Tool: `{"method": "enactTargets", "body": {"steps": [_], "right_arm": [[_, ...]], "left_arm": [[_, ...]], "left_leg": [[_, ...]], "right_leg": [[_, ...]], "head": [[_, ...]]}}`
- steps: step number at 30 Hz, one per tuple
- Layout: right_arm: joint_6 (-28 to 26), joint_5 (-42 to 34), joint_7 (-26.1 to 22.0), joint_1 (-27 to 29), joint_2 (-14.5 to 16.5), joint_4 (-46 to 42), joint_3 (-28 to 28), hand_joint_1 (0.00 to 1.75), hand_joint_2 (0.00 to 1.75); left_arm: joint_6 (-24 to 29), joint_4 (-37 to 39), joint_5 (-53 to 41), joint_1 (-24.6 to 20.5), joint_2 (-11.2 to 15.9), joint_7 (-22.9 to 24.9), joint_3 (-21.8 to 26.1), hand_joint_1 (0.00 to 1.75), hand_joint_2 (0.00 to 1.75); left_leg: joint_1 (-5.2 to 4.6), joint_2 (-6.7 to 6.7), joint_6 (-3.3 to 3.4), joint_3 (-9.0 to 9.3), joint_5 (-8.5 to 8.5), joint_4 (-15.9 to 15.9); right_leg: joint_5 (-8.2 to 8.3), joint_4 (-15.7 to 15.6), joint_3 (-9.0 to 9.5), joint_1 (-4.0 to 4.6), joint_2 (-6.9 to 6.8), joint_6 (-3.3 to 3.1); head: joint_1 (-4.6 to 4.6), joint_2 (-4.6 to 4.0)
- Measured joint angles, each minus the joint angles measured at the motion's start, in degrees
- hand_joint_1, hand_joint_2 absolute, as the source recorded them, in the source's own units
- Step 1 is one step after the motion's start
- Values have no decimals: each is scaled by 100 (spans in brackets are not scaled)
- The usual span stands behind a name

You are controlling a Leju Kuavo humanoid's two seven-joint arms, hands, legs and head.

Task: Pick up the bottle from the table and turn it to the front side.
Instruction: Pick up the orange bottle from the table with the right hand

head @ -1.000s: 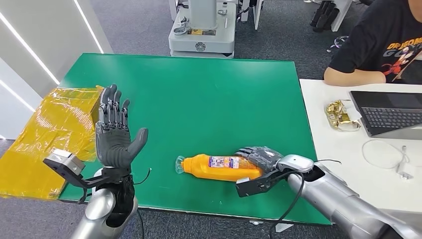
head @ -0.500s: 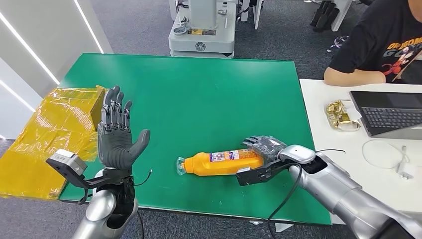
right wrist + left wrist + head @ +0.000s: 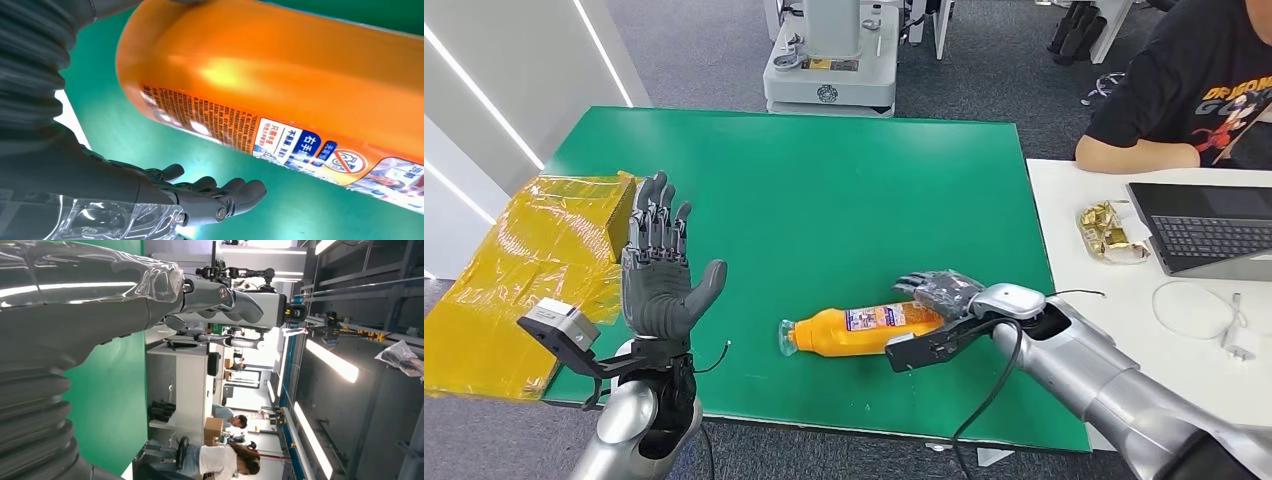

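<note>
While lying sideways, the glossy orange bottle point(image 3: 864, 331) — rounded — meets the right robot hand point(image 3: 941, 293).

Close against our right wrist camera, the orange bottle point(image 3: 300, 65) runs from nine o'clock toward three, its printed label point(image 3: 280, 142) along the lower flank. Our right hand point(image 3: 165, 195) lies at six o'clock, dark fingers point(image 3: 235, 192) extended beside the bottle over the green table point(image 3: 125, 140).

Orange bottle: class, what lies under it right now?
Under the orange bottle lies the green table. Its base end is covered by the right hand.
</note>
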Motion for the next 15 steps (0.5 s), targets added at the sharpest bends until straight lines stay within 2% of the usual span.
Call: {"method": "enactTargets", "body": {"steps": [8,15], "right_arm": [[-89,-107,-94,45,30,17,11,0,175],[-298,-120,-168,305,37,182,9,0,175]], "left_arm": [[4,0,50,0,0,-17,0,0,175],[59,0,61,0,-2,-20,0,0,175]], "left_leg": [[0,0,0,0,0,1],[0,0,0,0,0,0]], "right_leg": [[0,-1,-1,0,0,0],[0,-1,-1,0,0,0]], "head": [[0,0],[0,0]]}}
